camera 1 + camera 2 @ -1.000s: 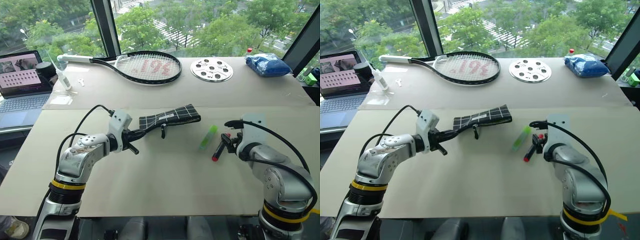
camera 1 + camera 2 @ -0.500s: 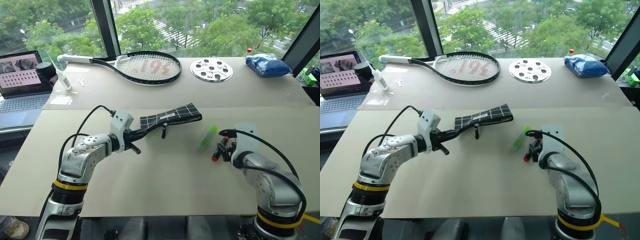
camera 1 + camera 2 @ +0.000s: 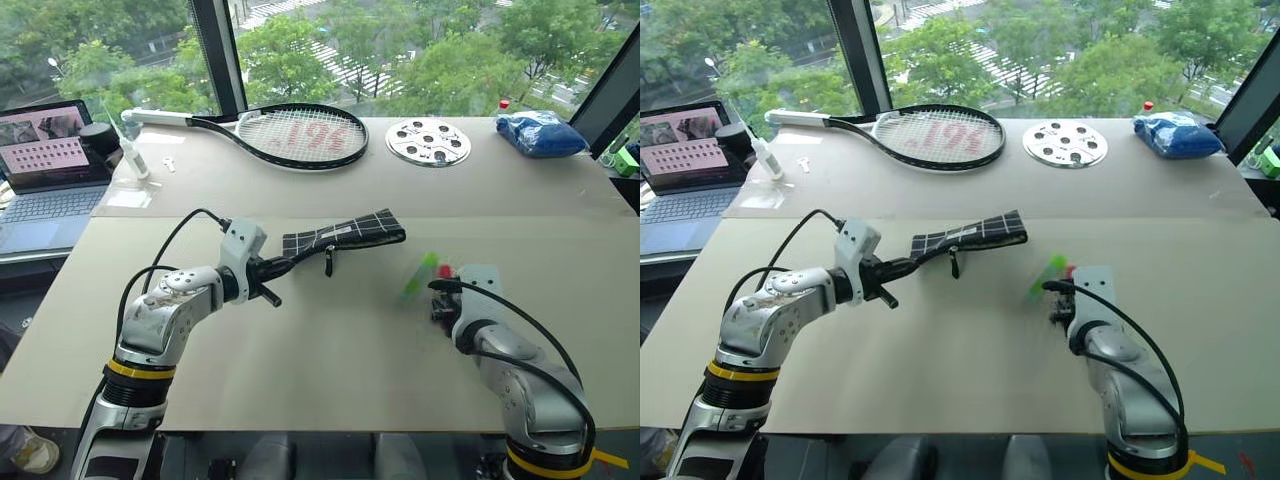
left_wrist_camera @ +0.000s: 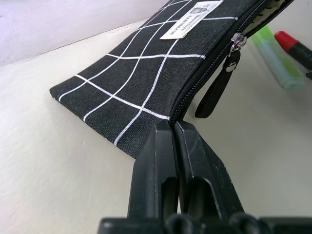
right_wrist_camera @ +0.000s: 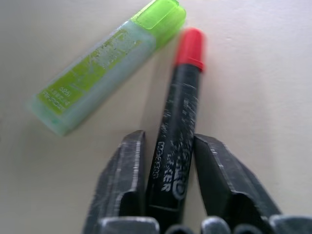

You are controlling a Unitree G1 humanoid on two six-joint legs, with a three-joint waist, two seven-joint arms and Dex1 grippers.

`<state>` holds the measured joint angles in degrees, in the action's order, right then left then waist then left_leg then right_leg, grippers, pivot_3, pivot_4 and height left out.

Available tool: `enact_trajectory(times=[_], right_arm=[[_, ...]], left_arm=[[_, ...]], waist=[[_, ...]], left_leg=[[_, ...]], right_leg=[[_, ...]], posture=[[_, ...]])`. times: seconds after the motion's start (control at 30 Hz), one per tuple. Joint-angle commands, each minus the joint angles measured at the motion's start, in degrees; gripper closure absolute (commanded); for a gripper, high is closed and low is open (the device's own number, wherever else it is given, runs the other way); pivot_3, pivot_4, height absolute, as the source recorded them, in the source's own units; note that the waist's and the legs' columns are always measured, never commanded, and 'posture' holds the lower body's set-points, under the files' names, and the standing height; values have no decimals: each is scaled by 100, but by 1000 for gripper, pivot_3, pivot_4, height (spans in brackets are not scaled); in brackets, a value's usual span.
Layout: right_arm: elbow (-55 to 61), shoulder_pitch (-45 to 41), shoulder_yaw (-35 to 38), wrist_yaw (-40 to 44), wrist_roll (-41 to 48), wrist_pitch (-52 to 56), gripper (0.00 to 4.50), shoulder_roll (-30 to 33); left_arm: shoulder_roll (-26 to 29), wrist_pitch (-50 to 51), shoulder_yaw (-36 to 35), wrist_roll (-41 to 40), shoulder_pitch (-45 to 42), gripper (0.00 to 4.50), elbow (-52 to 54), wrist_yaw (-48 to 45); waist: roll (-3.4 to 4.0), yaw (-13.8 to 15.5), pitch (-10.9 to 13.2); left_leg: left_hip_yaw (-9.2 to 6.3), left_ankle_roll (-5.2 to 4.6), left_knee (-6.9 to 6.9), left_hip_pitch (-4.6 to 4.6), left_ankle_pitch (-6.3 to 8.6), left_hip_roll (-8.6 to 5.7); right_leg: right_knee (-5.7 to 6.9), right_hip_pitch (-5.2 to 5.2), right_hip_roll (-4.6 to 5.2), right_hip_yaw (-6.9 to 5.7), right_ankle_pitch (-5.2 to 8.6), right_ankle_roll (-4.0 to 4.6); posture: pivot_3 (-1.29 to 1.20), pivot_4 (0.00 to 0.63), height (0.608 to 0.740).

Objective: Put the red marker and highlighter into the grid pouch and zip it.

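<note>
The grid pouch (image 3: 345,232), black with white lines, hangs tilted above the table's middle. My left gripper (image 3: 275,268) is shut on its near corner (image 4: 146,83), and the zipper pull strap (image 4: 217,95) dangles from a partly open zip. The red marker (image 5: 178,131), black barrel and red cap, lies on the table to the right, its cap (image 3: 444,271) pointing away. My right gripper (image 5: 168,139) is down on it, with its fingers still closing around the barrel. The light green highlighter (image 3: 420,274) lies just left of the marker, apart from the gripper.
A tennis racket (image 3: 290,135), a white perforated disc (image 3: 428,141) and a blue bag (image 3: 540,132) lie along the far side of the table. A laptop (image 3: 45,165) and a small white bottle (image 3: 130,150) stand at the far left.
My right gripper sank onto the table over the red marker and its fingers closed in on the barrel. The left gripper and pouch stayed put.
</note>
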<state>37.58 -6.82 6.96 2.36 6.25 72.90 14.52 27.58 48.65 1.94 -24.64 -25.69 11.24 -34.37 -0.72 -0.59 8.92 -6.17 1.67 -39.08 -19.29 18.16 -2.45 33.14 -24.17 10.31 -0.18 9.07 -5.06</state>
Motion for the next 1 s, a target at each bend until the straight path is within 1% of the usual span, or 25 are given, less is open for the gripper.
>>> enact_trajectory(times=[0.03, 0.27, 0.4, 0.47, 0.53, 0.57, 0.63, 0.7, 0.8, 0.9, 1.0], right_arm=[[-327, 33, 356, -57, -165, -89, 3974, 178], [-673, -424, 532, -60, -247, -377, 3977, 554], [-877, -1119, 697, 64, -170, -764, 3977, 749], [-928, -1542, 514, 523, -30, -1373, 3977, 1054], [-870, -1770, 258, 1322, 247, -2009, 3977, 1433], [-790, -1775, 92, 1759, 296, -2431, 3977, 1712], [-606, -1647, -358, 2755, 185, -3622, 3977, 2454], [-611, -1530, -686, 3352, -10, -4540, 3977, 2988], [-818, -1463, -1114, 4021, -397, -5844, 3977, 3617], [-1012, -1492, -1219, 4388, -484, -6570, 3977, 3839], [-1237, -1471, -1353, 4594, -755, -7162, 3977, 3979]], left_arm=[[41, -145, -127, 9, -141, 4500, 80, -2], [62, -138, -125, 7, -210, 4500, 41, -36], [73, -131, -119, -1, -208, 4500, 50, -51], [87, -139, -119, 4, -224, 4500, 20, -64], [104, -141, -120, 5, -240, 4500, -3, -84], [115, -132, -114, 6, -240, 4500, 10, -92], [135, -120, -114, 5, -252, 4500, 13, -114], [151, -115, -116, 5, -264, 4500, 10, -129], [179, -111, -113, -3, -270, 4500, 26, -132], [199, -88, -127, -13, -248, 4500, 76, -124], [210, -66, -132, -22, -208, 4500, 137, -105]], waist=[[-1, -1, 0], [-1, -23, 0], [1, -33, 2], [3, -69, 3], [6, -90, 6], [6, -92, 6], [3, -104, 6], [-5, -104, 10], [-20, -108, 18], [-32, -98, 25], [-34, -75, 26]], left_leg=[[0, 0, 0, 0, 0, 0], [0, -1, 1, 0, 1, 0], [0, -1, 1, -3, 1, 0], [1, -1, 1, -4, 1, 0], [4, -1, 4, -6, 1, 0], [4, -2, 6, -2, 1, 1], [3, -4, 13, -2, 3, 3], [3, -5, 11, -7, 3, 4], [7, 18, 7, -8, -7, 4], [10, 20, 2, -9, -8, 3], [9, 20, 2, -9, -8, 3]], right_leg=[[0, 0, 0, 0, 0, 0], [0, -3, -2, 0, 0, 1], [0, -7, -2, 0, 0, 1], [0, -10, -2, 2, 0, 1], [-2, -14, -3, 7, 0, 0], [-2, -12, -6, 7, 0, 0], [-8, -11, -8, 6, 2, -3], [-18, -7, -9, 5, 7, -10], [-27, -4, -7, 6, 8, -12], [-25, -5, -7, 8, 7, -12], [-20, -6, -7, 9, 7, -11]], posture=[[0, 150, 740], [0, 150, 740], [0, 150, 740], [0, 150, 740], [0, 150, 740], [0, 150, 740], [0, 150, 740], [0, 150, 740], [0, 150, 740], [0, 150, 740], [0, 150, 740]])
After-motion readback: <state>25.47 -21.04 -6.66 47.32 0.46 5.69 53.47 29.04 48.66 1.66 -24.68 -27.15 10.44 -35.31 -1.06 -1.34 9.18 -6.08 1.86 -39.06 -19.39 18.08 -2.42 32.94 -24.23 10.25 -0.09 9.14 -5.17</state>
